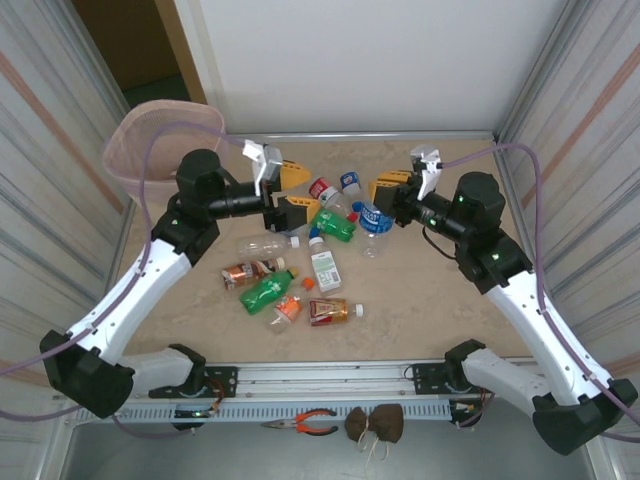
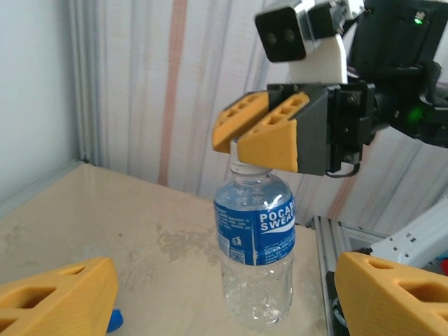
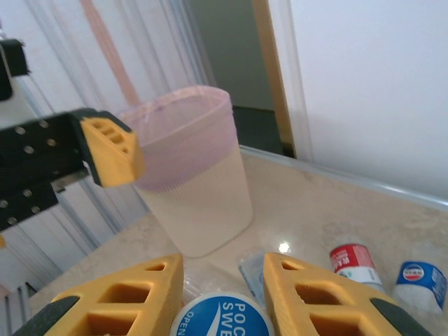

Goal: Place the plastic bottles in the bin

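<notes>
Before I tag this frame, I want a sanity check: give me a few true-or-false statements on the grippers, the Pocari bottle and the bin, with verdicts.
1. The right gripper is shut on the top of the Pocari Sweat bottle. True.
2. That bottle lies on its side. False: it stands upright.
3. The left gripper grips a bottle. False: its jaws stand wide open, holding nothing.
4. A pink bag is folded over the rim of the bin. True.
5. Every bottle is in the bin. False: many bottles lie on the table.
</notes>
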Available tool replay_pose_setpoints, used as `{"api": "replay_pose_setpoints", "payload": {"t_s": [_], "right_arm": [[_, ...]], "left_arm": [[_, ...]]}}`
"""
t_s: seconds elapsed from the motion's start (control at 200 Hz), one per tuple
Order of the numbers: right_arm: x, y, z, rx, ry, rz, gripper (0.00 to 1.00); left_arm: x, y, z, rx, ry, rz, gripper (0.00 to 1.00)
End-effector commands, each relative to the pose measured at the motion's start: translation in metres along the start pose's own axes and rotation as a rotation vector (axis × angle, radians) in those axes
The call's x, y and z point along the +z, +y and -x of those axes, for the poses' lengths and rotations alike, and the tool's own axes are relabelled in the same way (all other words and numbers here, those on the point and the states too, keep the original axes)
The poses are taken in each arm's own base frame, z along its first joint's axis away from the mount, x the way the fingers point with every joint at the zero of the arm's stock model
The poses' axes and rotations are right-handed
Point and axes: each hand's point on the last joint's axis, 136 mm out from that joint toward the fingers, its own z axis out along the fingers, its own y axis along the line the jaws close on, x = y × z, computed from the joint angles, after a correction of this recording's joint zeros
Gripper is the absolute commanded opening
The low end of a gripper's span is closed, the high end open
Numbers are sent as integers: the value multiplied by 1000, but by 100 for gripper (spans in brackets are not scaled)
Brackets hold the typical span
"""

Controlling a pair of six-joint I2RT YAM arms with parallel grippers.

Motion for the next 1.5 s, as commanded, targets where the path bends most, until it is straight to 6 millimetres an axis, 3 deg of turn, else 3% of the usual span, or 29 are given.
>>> {"api": "replay_pose_setpoints", "payload": {"t_s": [0.0, 0.331, 0.711, 1.498], "right_arm": [[-11, 29, 35, -74, -95, 94, 6], [-19, 51, 63, -75, -182, 158, 3], [-29, 65, 83, -78, -231, 186, 3], [-39, 68, 83, -92, -237, 176, 3]], "left_arm": [[8, -15, 14, 94, -24, -59, 83], [48, -21, -9, 83, 23, -113, 88], [83, -51, -27, 144, 59, -240, 86], [87, -60, -33, 150, 64, -288, 60]]}}
